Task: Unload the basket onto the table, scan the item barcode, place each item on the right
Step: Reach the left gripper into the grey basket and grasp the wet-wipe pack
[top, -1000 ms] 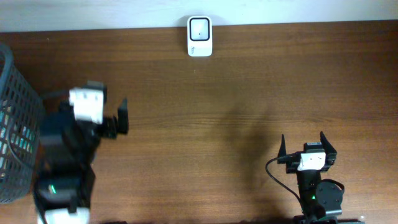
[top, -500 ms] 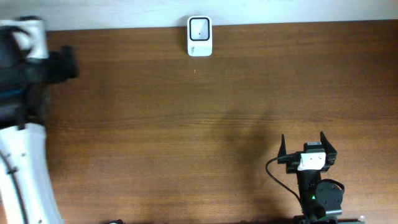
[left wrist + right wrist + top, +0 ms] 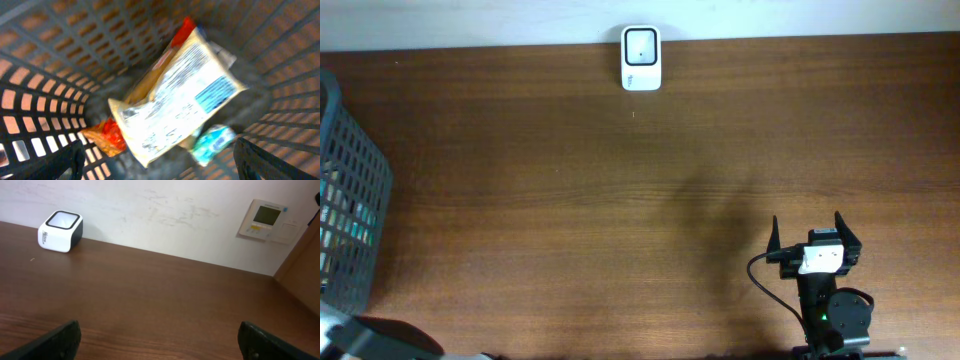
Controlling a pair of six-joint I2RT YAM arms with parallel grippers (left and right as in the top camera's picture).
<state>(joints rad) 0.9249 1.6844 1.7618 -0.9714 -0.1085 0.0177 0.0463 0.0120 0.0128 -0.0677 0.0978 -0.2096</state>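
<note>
The pale packet [image 3: 175, 100] lies flat and diagonal on the floor of the basket [image 3: 45, 75], at the left edge of the table [image 3: 570, 220]. It rests on top of an orange-red packet [image 3: 107, 137], and a small teal packet [image 3: 212, 142] touches its lower edge. I judge the pale packet to be a light, soft film pouch: it is likely to crinkle, slip on smooth pads and buckle if pinched hard. A blue panel [image 3: 215, 95] sits near one end; the picture is too blurred for me to tell whether it is the barcode.

The left gripper [image 3: 159, 152] hangs above the packet with its fingers spread wide, holding nothing. I would take hold across the short width near the middle, or on a sealed end, and leave the printed face uncovered.

The right gripper [image 3: 160, 335] is spread wide and empty over bare table. The white scanner [image 3: 641, 58] stands at the far edge, well apart from the basket.
</note>
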